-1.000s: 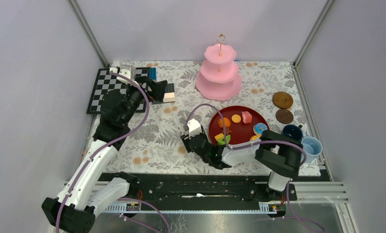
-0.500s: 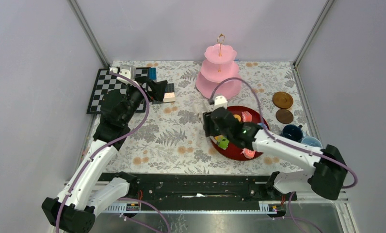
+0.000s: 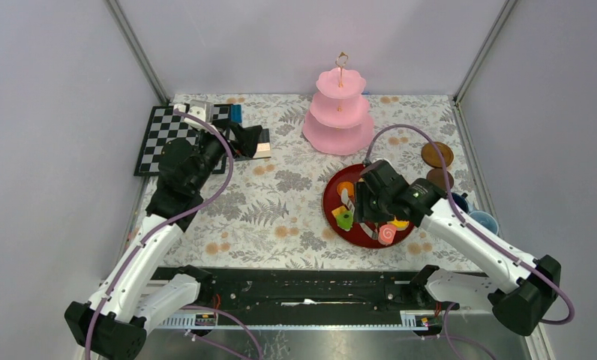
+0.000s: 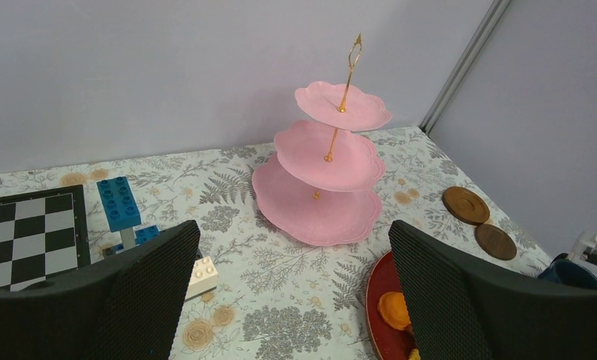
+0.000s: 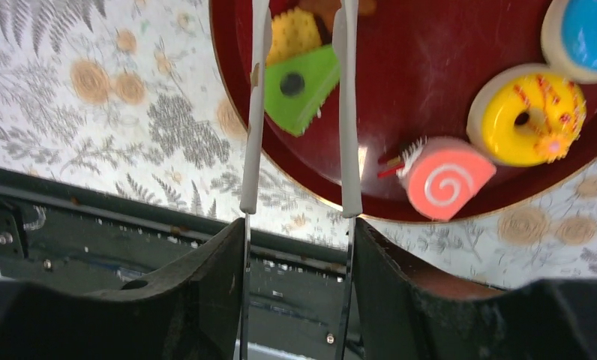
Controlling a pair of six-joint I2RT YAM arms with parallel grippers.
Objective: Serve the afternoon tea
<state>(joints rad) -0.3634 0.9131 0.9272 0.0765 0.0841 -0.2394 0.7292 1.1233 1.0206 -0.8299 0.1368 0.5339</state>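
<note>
The pink three-tier stand (image 3: 340,112) stands at the back; it also shows in the left wrist view (image 4: 329,172). Toy sweets lie on the dark red tray (image 3: 328,202): a green cake piece (image 5: 299,86), a pink swirl roll (image 5: 444,178), a yellow donut (image 5: 524,116) and a blue donut (image 5: 584,34). My right gripper (image 5: 298,232) is shut on the white tongs (image 5: 255,112), whose open arms straddle the green cake piece (image 3: 345,218). My left gripper (image 3: 252,140) is open and empty at the back left, above toy bricks. Brown saucers (image 3: 436,154) and blue cups (image 3: 481,222) sit at the right.
A checkerboard (image 3: 157,135) lies at the back left with blue and white toy bricks (image 4: 119,202) beside it. Grey walls and metal posts close in the table on three sides. A black rail runs along the near edge.
My right arm has swung from the tray's near left side to over the tray, carrying the tongs to the green cake piece. The left arm has not moved.
</note>
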